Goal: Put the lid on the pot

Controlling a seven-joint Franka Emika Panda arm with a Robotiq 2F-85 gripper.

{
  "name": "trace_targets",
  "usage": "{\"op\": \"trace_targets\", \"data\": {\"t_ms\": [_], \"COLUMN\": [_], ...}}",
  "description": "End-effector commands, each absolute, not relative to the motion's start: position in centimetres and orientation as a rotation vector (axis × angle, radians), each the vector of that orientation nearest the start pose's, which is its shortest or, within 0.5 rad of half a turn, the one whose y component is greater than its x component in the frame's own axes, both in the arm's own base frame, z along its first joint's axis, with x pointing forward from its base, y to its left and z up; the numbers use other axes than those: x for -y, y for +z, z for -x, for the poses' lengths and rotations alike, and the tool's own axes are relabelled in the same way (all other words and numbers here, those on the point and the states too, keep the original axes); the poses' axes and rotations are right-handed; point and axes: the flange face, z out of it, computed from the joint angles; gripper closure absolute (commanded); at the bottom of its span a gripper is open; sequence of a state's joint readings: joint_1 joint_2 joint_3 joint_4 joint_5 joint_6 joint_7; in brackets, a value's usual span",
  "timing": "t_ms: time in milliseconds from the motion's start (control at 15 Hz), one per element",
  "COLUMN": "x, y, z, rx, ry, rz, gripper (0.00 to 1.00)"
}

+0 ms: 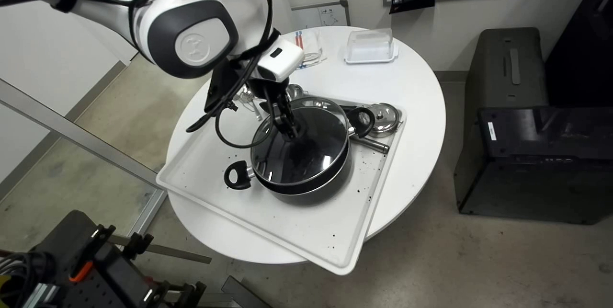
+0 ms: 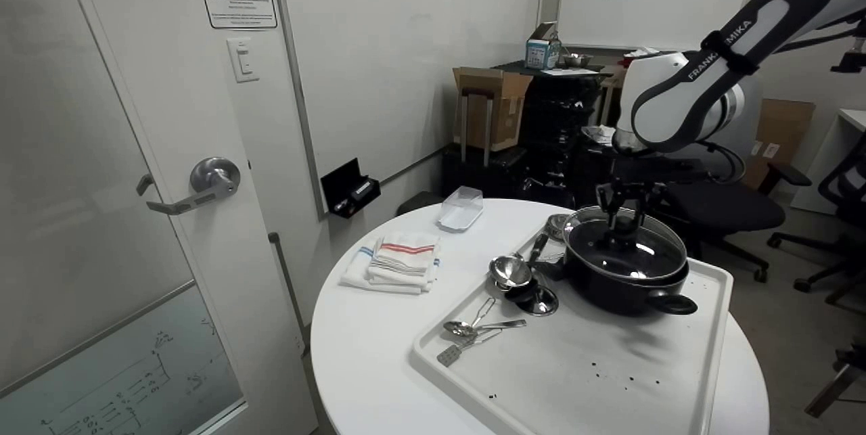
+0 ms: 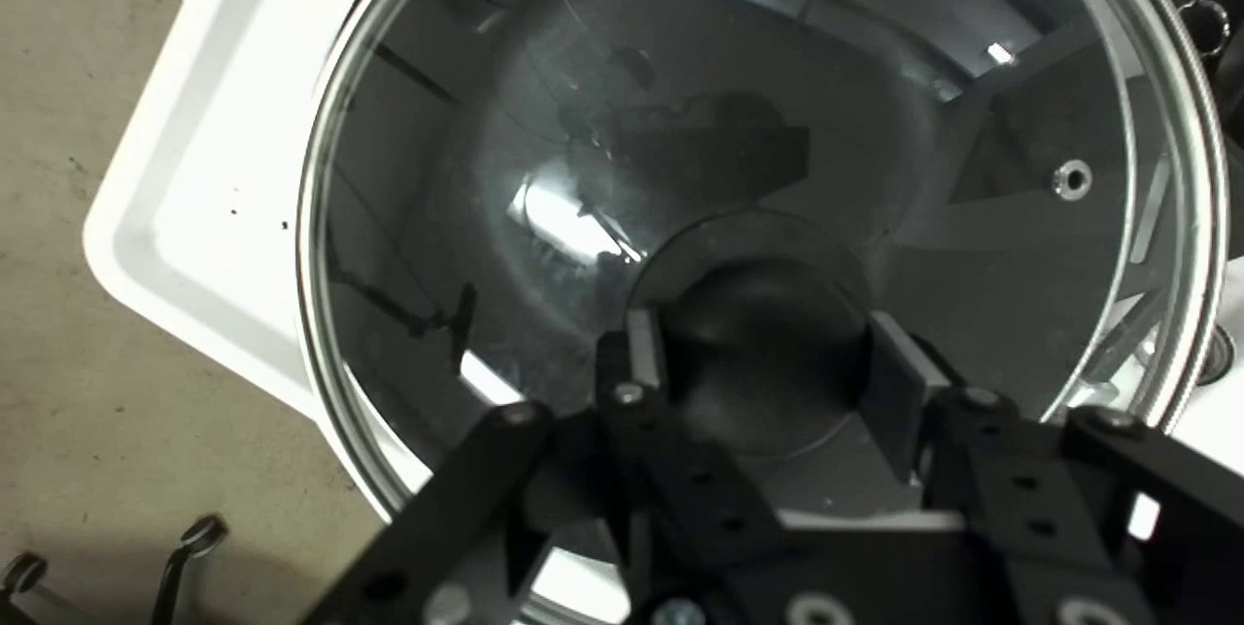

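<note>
The lid [image 1: 311, 154], clear glass with a metal rim and black knob, lies over the pot [image 1: 306, 188] in both exterior views. The lid also shows in an exterior view [image 2: 653, 259], above the black pot wall [image 2: 609, 291]. Its rim looks a little tilted and off-centre; whether it touches the pot all round cannot be told. My gripper [image 3: 763, 353] has its pads against both sides of the lid's knob in the wrist view, where the lid [image 3: 875, 168] fills most of the picture. The gripper [image 2: 624, 222] comes down from above. The pot's two black handles stick out.
The pot stands on a white tray [image 1: 201, 178] on a round white table [image 1: 421, 107]. A small shiny metal pot [image 1: 383, 119] and metal utensils [image 2: 473, 330] lie beside it. A clear plastic box [image 2: 461, 208] and folded towels [image 2: 399, 262] are on the table.
</note>
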State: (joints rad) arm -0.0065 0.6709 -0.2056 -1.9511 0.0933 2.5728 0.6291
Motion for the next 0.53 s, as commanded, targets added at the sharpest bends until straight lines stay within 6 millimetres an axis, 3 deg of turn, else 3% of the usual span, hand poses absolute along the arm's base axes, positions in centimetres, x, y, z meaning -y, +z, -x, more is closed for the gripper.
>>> {"op": "trace_targets", "data": {"t_ms": [0,467], "x": [13.25,13.22], "y": [14.04,13.60], "z": [-59.97,-59.34], "rx": [-1.412,-1.416], "ry": [0.027,0.044], "rz": [2.891,2.898], "gripper": [0.75,0.75]}}
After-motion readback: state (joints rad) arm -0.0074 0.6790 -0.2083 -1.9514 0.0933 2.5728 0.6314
